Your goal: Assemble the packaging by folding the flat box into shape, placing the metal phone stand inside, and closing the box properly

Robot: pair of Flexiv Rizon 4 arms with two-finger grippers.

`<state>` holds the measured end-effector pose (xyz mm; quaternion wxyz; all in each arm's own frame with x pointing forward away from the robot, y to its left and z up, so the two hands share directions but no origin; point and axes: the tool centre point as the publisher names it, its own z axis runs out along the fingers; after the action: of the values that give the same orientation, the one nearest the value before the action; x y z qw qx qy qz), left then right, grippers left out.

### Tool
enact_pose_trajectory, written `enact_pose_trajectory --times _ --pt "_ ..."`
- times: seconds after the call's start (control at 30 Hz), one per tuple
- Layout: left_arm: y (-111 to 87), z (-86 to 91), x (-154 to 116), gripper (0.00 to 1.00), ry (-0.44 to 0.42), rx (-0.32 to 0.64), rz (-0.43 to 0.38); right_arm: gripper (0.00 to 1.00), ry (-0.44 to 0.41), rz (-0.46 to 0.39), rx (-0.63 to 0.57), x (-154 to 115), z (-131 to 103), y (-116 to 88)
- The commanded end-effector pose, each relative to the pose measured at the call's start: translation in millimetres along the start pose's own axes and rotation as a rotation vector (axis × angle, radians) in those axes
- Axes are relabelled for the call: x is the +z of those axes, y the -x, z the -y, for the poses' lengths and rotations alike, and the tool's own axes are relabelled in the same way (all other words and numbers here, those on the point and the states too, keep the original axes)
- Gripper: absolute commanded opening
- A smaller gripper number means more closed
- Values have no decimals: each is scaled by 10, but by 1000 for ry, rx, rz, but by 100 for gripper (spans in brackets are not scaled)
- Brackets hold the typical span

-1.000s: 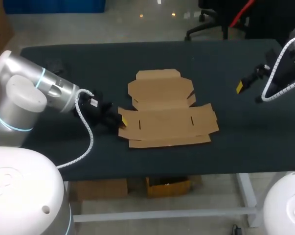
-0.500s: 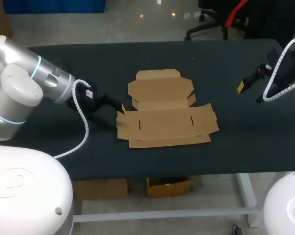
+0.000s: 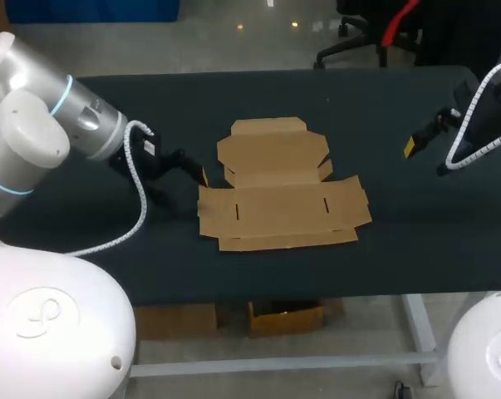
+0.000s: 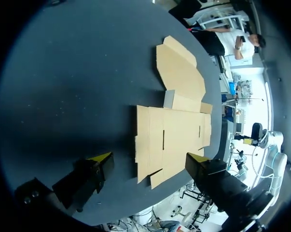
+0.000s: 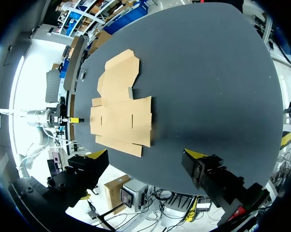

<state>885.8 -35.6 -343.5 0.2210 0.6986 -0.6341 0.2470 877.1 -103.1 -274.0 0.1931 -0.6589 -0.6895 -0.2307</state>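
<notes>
My left arm [image 3: 42,133] reaches in over the dark tabletop [image 3: 383,100]. Its black fingers are hard to pick out against that surface, and from above only one yellow tip shows. The left pincer [image 4: 150,158] is released, tips spread wide, just beside the left edge of the flat box [image 3: 279,204]; whether a tip touches the cardboard I cannot tell. The box lies unfolded at the tabletop's middle. Well apart, near the right edge, the right pincer [image 5: 145,153] hangs released, with nothing between its tips.
</notes>
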Motion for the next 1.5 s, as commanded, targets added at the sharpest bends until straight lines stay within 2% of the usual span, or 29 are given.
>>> enact_pose_trajectory --times 0.03,0.27,0.5,0.63,0.67,0.7,0.73,0.77,0.8,0.87,0.93,1.27,1.5 --pt "-19 0 -8 100 3 -2 15 100 -2 -1 1 -14 3 -2" --pt "-19 0 -8 100 3 -2 15 100 -7 -2 -2 0 -14 -17" --pt "32 -178 71 100 -40 29 -31 100 -25 0 8 42 -2 -65" --pt "62 -181 131 100 -65 57 -48 100 -24 -5 14 21 0 -54" --pt "71 -165 148 93 -64 60 -52 100 -25 -5 17 22 -3 -51" --pt "77 -130 162 80 -64 56 -52 100 -26 -5 17 23 -4 -50" --pt "88 -101 172 75 -65 59 -56 100 -27 -6 17 24 -6 -48" --pt "98 -59 186 66 -66 57 -54 100 -28 -8 17 24 -6 -46" --pt "109 -18 203 61 -65 54 -53 100 -28 -8 17 24 -7 -46" --pt "129 68 240 59 -59 53 -58 100 -28 -11 18 23 -6 -45" --pt "140 132 272 48 -49 61 -68 100 -28 -11 19 21 -4 -47" --pt "180 329 462 44 -23 88 -70 100 -28 -13 19 16 -10 -63" --pt "227 345 540 36 14 65 -90 100 -34 -14 24 39 -30 -64"
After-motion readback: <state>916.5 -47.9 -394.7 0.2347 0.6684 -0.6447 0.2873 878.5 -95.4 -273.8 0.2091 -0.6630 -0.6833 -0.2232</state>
